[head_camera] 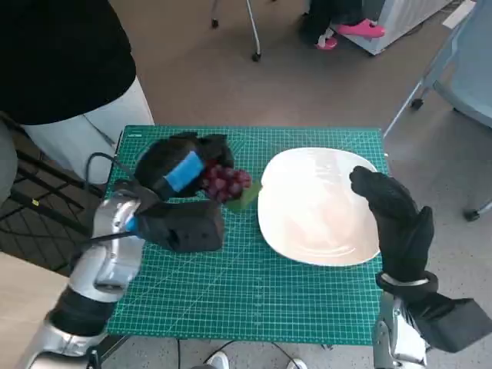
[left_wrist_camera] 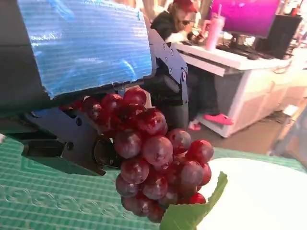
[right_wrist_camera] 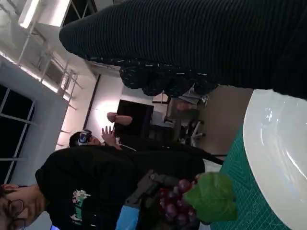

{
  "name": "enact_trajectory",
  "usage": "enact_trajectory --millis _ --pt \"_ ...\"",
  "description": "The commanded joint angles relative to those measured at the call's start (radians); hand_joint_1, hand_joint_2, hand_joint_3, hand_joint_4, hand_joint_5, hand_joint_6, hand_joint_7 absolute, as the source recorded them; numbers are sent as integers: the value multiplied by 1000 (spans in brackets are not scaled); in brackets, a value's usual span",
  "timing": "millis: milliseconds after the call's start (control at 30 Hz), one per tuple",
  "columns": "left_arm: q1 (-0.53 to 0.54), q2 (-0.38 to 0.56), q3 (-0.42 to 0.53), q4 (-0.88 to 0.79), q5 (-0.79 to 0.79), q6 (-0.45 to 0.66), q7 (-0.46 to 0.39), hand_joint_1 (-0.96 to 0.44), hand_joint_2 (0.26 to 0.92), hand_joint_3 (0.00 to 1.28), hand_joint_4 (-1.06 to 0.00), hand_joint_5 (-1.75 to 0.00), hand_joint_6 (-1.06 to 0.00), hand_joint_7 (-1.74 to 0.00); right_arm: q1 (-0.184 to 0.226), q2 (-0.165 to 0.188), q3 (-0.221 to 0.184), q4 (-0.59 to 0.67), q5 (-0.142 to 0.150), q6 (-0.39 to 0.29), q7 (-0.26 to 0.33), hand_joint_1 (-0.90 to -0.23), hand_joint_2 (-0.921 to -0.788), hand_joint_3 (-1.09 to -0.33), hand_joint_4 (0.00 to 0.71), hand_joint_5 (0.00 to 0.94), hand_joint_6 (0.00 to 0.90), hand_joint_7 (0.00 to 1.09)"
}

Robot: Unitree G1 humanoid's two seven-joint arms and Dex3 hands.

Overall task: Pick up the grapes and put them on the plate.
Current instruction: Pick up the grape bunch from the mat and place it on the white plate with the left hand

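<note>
On the table: a green cutting mat [head_camera: 254,292] is covering the top, and everything below is sitting on or hanging over it.
Left hand: the left hand [head_camera: 181,173] is grasping the bunch from the side, its black fingers [left_wrist_camera: 72,143] closing around the top of the cluster; the blue tape on its back is facing up toward the head camera.
Grapes: the grapes [head_camera: 224,182] are hanging from the left hand near the middle of the mat, just beside the plate's left edge. The left wrist view is showing the dark red cluster [left_wrist_camera: 156,167] dangling clear of the mat surface, though how far off the mat it is hanging cannot be told.
Leaf: a green leaf [head_camera: 244,200] is sticking out at the bottom of the bunch, pointing toward the plate and touching or just overlapping its rim.
Plate: the white plate [head_camera: 307,231] is lying flat on the right half of the mat.
Right hand: the right hand [head_camera: 396,211] is hovering over the plate's right edge, gloved fingers loosely curled and grasping nothing.
Surroundings: a person in a black top [head_camera: 61,54] is standing beside the table's far left corner.
</note>
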Motion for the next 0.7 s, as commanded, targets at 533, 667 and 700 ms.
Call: enact_trajectory --millis 533,667,700 --pt "-222 -126 -84 -9 10 -84 -45 3 921 173 -551 -1350 -537 -1221 69 7 -9 -43 -11 9 -30 -607 -921 -891 566 2 208 518" --pt "-263 -149 -97 43 2 -132 -42 3 921 198 -510 -1357 -510 -1293 83 8 -12 -57 -15 7 -42 -610 -921 -889 566 2 209 516" --pt "-272 -155 -100 57 1 -143 -40 3 921 208 -496 -1367 -500 -1311 87 8 -12 -61 -17 6 -45 -611 -921 -889 566 2 209 516"
